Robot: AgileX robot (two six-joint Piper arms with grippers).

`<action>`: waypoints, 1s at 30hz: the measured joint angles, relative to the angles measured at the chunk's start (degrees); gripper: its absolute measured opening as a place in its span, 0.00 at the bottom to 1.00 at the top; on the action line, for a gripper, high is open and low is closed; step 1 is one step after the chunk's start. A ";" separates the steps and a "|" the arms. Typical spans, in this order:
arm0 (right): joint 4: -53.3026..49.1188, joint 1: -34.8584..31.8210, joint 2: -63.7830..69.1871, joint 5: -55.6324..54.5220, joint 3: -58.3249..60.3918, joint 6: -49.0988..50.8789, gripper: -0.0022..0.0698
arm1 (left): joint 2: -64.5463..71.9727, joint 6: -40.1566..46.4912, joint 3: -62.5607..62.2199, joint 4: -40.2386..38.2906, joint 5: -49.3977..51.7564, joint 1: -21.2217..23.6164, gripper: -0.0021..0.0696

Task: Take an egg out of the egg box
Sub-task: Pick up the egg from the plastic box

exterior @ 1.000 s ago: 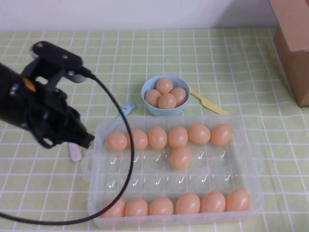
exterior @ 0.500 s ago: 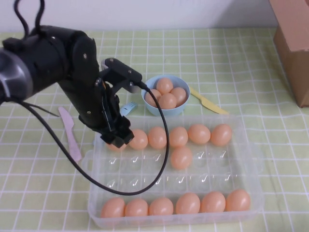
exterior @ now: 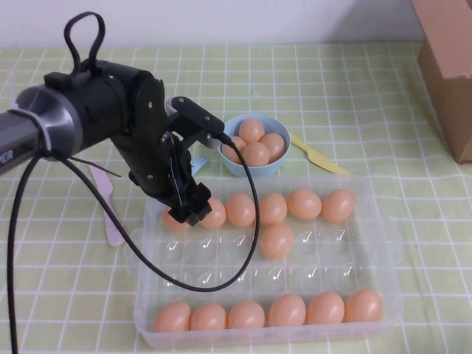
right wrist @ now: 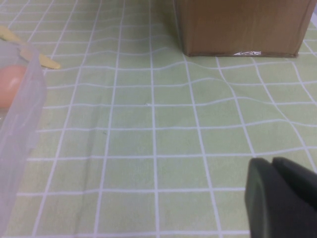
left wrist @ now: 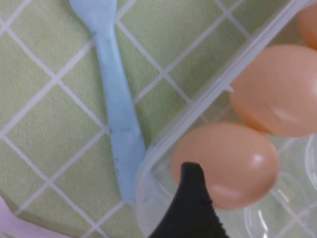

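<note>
The egg box (exterior: 221,254) is a clear plastic tray in the middle of the table. It has a far row and a near row of orange-tan eggs and one egg (exterior: 277,240) alone in the middle. My left gripper (exterior: 190,210) is low over the far-left corner of the box, open, above the first egg (exterior: 174,220) of the far row. In the left wrist view one black fingertip (left wrist: 190,173) lies against that egg (left wrist: 233,161), just inside the box rim (left wrist: 218,91). My right gripper (right wrist: 271,166) is shut and empty over bare tablecloth, out of the high view.
A light-blue bowl (exterior: 253,169) of eggs stands just behind the box. A blue fork (exterior: 196,164) and a pink knife (exterior: 109,214) lie left of it, and a yellow knife (exterior: 317,156) lies to its right. A cardboard box (exterior: 450,66) stands at the far right.
My left arm has swung in from the left side of the table. Its gripper has come down over the far-left egg of the box. The eggs have not moved.
</note>
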 joint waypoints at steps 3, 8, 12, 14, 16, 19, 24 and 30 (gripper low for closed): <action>0.00 0.00 0.00 0.00 0.00 0.00 0.01 | 1.10 0.00 0.00 0.00 -0.42 0.00 0.72; 0.00 0.00 0.00 0.00 0.00 0.00 0.01 | 2.30 0.00 0.00 0.54 -0.95 0.00 0.72; 0.00 0.00 0.00 0.00 0.00 0.00 0.01 | 2.98 0.00 0.00 1.04 -1.44 0.00 0.72; 0.00 0.00 0.00 0.00 0.00 0.00 0.01 | 3.24 0.00 0.00 1.15 -1.57 0.00 0.72; 0.10 0.00 0.00 0.00 0.00 0.00 0.01 | 3.50 0.00 0.00 1.12 -1.94 0.00 0.72; 0.10 0.00 0.00 0.00 0.00 0.00 0.01 | 3.55 0.00 0.00 1.28 -2.07 0.00 0.71; 0.10 0.00 0.00 0.00 0.00 0.00 0.01 | 4.02 0.00 0.00 2.29 -2.16 0.00 0.63; 0.10 0.00 0.00 0.00 0.00 0.00 0.01 | 4.52 0.00 -0.03 2.57 -2.44 0.00 0.56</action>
